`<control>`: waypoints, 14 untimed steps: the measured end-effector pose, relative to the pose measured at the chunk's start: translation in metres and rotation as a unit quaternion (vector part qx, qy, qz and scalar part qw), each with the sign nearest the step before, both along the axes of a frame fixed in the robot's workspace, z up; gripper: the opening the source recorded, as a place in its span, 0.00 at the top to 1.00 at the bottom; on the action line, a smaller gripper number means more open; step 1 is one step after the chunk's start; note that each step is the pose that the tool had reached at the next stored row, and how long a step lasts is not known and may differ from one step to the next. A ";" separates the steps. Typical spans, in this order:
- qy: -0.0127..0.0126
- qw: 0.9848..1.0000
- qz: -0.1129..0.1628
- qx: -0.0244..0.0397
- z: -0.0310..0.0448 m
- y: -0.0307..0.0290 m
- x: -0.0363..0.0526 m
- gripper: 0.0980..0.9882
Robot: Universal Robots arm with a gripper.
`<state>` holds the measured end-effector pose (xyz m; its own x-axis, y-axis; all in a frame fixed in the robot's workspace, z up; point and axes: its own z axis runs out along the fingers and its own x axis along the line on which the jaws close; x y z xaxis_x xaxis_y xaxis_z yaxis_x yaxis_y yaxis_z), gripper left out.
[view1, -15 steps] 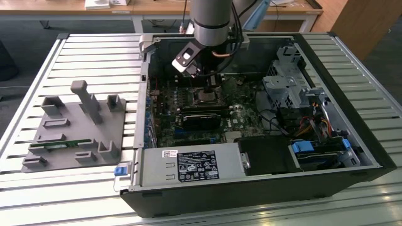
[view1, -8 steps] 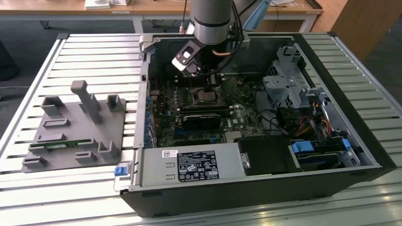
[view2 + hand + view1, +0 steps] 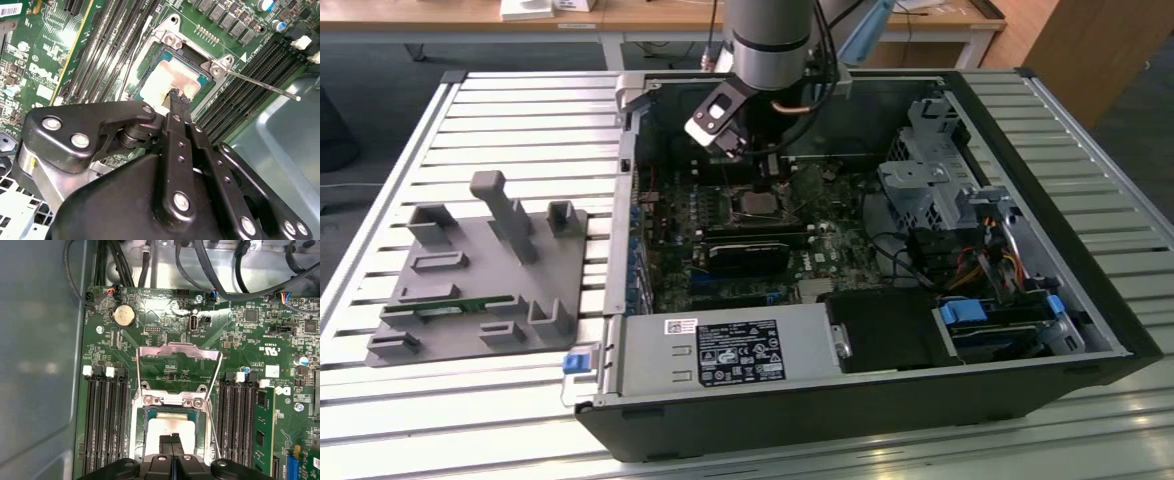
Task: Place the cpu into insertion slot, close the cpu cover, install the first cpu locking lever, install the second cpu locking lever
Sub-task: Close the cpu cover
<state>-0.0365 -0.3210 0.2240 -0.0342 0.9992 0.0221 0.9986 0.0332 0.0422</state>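
Exterior view: the tool (image 3: pixel 767 172) hangs down inside the open computer case (image 3: pixel 1067 330), right over the insertion slot (image 3: pixel 758 205). Second wrist view: it's clenched shut and empty, its tip on or just above the cpu (image 3: pixel 167 77), which lies flat in the slot directly beneath. One locking lever (image 3: pixel 260 86) juts free off to the side. First wrist view: the cpu cover (image 3: pixel 180 351) stands flipped open beyond the tip. Placement looks nearly done, and closing the cover calls for a seated chip and a clear path.
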 end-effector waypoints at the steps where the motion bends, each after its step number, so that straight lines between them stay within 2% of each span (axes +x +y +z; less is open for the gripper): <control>1: 0.000 1.000 0.000 0.000 0.0017 0.0000 0.0000 0.99; 7: 0.001 1.000 0.000 0.000 0.0147 0.0000 0.0001 0.99; 14: 0.003 1.000 0.000 0.000 0.0354 0.0000 0.0001 0.99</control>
